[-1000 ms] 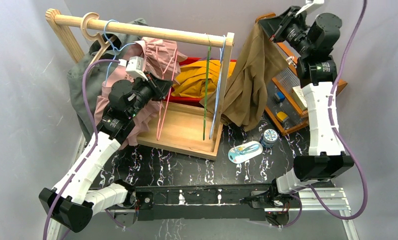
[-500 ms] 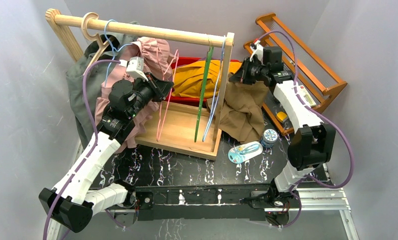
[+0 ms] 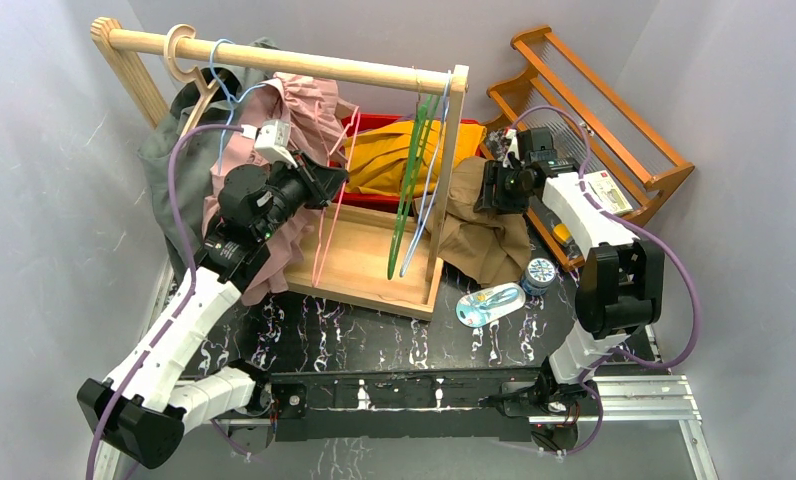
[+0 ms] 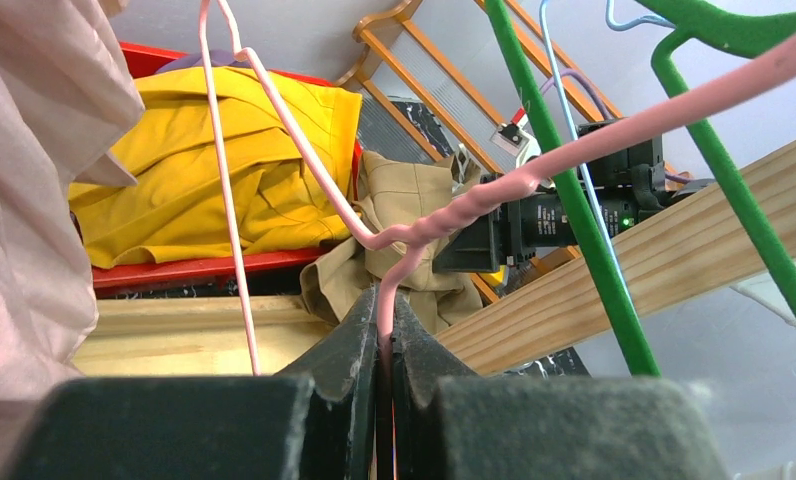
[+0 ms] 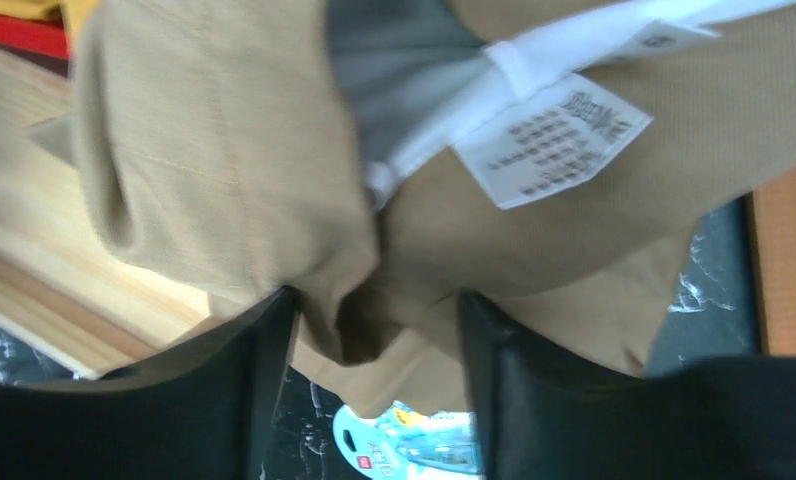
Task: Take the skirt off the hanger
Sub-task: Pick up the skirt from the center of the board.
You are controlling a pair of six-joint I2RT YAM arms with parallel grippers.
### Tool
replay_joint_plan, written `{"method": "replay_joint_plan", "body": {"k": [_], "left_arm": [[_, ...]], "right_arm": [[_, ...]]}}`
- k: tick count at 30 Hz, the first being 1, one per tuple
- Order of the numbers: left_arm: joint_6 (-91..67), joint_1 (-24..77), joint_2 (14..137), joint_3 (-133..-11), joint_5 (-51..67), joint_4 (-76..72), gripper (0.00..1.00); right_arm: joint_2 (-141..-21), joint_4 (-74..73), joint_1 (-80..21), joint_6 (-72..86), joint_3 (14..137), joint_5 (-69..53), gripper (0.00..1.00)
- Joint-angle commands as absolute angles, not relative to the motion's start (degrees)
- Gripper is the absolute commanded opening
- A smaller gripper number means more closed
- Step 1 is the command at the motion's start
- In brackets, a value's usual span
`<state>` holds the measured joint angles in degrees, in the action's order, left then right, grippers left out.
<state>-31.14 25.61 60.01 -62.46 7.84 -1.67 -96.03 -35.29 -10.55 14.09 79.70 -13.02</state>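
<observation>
Skirt (image 3: 489, 245) lies heaped right of the rack (image 3: 294, 62). My right gripper (image 5: 369, 345) stands released above it; left gripper (image 4: 384, 340) clamps the pink hanger (image 4: 534, 175).

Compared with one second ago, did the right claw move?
Yes. The right claw came left and nearer, away from the wooden rack, toward the rail post.

Soft, even light is coming from above, casting only faint shadows on the grey walls (image 3: 54, 250). Motion blur is smearing the tan skirt (image 5: 204, 160) in the right wrist view; the left gripper (image 4: 386, 310) is sitting out of focus.
</observation>
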Motion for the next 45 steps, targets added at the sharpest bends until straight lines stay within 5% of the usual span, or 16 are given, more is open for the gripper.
{"method": "replay_joint_plan", "body": {"k": [1, 3, 18, 21, 25, 29, 36, 45], "left_arm": [[-31.2, 25.3, 58.3, -62.1, 9.4, -3.8, 0.00], [-30.9, 25.3, 58.4, -62.3, 9.6, -3.9, 0.00], [-31.0, 25.3, 57.8, -62.6, 10.1, -3.3, 0.00], [-31.2, 25.3, 57.9, -62.9, 10.1, -2.9, 0.00], [-31.7, 25.3, 58.2, -63.1, 10.0, -3.0, 0.00], [-31.7, 25.3, 58.6, -63.9, 9.7, -2.3, 0.00], [-31.3, 25.3, 58.5, -64.4, 8.2, -1.0, 0.00], [-30.9, 25.3, 58.8, -65.1, 7.8, -0.2, 0.00]], "right_arm": [[-93.4, -34.7, -10.5, 10.9, 80.3, -5.1, 0.84], [-93.6, -32.2, -10.5, 11.1, 79.2, -5.2, 0.98], [-96.8, -10.0, -14.0, 27.0, 63.7, -4.1, 0.98], [-95.6, -6.1, -14.1, 28.2, 60.5, -4.3, 0.86], [-94.1, -0.1, -14.0, 28.8, 56.3, -6.2, 0.52], [-90.6, 3.1, -14.0, 28.1, 54.0, -8.3, 0.03], [-78.3, 6.4, -14.0, 25.0, 52.9, -14.7, 0.00], [-73.4, 5.7, -14.0, 25.9, 67.3, -17.8, 0.00]]}}
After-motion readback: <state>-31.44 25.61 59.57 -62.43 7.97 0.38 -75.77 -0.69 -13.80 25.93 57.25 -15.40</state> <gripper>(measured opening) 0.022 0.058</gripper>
